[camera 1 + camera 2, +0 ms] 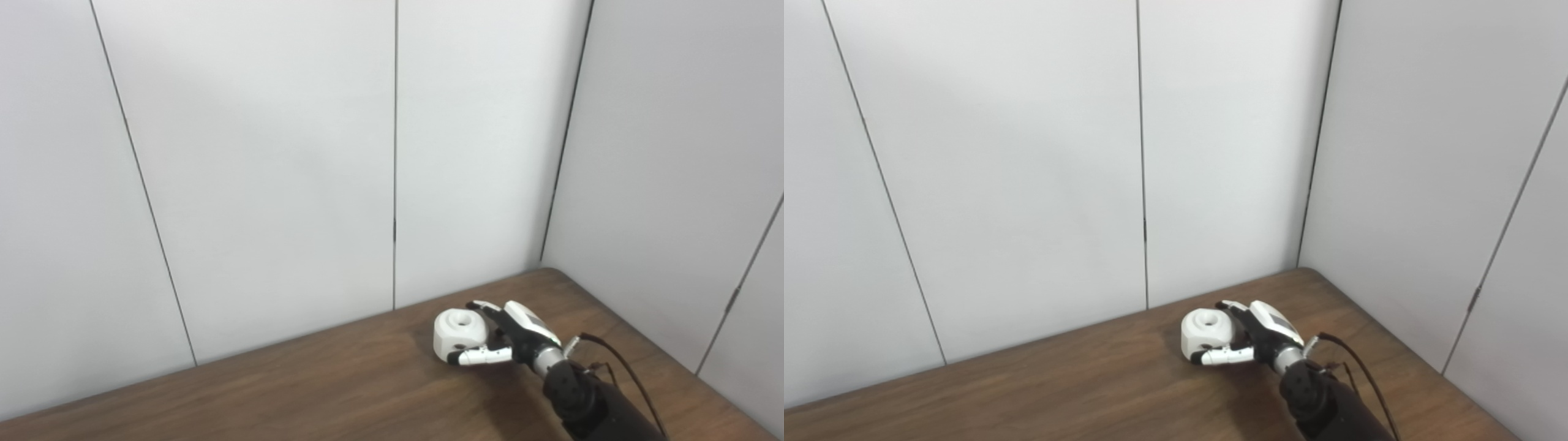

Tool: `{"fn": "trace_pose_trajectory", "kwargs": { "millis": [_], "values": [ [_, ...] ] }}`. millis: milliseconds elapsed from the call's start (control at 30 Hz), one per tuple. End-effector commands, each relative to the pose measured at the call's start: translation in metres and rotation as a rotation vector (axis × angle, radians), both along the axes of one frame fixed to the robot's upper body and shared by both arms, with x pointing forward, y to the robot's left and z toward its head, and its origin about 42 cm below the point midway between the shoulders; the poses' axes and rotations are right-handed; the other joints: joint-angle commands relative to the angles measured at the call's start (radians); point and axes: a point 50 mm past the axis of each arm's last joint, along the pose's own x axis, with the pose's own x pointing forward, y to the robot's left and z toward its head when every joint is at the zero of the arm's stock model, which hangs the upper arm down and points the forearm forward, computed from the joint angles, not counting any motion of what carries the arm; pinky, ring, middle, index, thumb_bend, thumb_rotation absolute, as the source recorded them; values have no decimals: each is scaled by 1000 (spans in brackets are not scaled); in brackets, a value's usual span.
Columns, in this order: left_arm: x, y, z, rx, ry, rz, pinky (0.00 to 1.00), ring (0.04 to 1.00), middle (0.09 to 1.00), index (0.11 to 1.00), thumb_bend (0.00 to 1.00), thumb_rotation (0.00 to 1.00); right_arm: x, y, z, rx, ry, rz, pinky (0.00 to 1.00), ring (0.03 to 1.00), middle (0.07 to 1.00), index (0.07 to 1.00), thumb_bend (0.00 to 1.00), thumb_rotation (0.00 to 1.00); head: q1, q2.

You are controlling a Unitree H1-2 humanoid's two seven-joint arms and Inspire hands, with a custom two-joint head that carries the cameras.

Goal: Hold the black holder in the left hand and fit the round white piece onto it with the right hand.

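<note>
Low and right of centre in the frame, the right hand is wrapped around the round white piece on the wooden table, seemingly gripping it for lifting; neither left hand nor black holder shows.

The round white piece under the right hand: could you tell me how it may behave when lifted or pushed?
The round white piece looks like rigid moulded plastic, so probably stiff. It sits squat on the table, so it should slide rather than tip. Its smooth curved side may slip in the right hand cupped around it.
</note>
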Motion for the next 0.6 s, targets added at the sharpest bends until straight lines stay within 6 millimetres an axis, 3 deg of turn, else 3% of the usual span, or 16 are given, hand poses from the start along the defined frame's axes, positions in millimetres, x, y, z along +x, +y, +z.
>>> {"fn": "trace_pose_trajectory", "kwargs": {
  "millis": [0, 200, 300, 467, 567],
  "values": [
    [0, 7, 5, 17, -9, 0, 1000, 958, 926, 477, 511, 43, 12, 9, 21, -3, -63, 45, 797, 959, 951, 910, 1000, 594, 0, -1],
    [-3, 8, 6, 17, -8, -2, 1000, 959, 930, 478, 510, 43, 22, 19, 13, -15, -52, 58, 815, 976, 970, 907, 1000, 598, 6, 7],
    [-4, 8, 7, 16, -7, -3, 1000, 962, 932, 478, 511, 43, 27, 22, 8, -39, -65, 51, 816, 964, 967, 857, 1000, 565, 9, 10],
    [-6, 8, 8, 13, 4, 3, 1000, 967, 935, 478, 511, 43, 30, 26, 3, -91, -112, 37, 844, 951, 938, 652, 665, 318, 14, 11],
    [-6, 8, 8, 12, 14, 10, 1000, 970, 937, 478, 511, 42, 31, 27, 0, -103, -142, 34, 848, 939, 921, 528, 538, 189, 14, 10]
  ]
}}
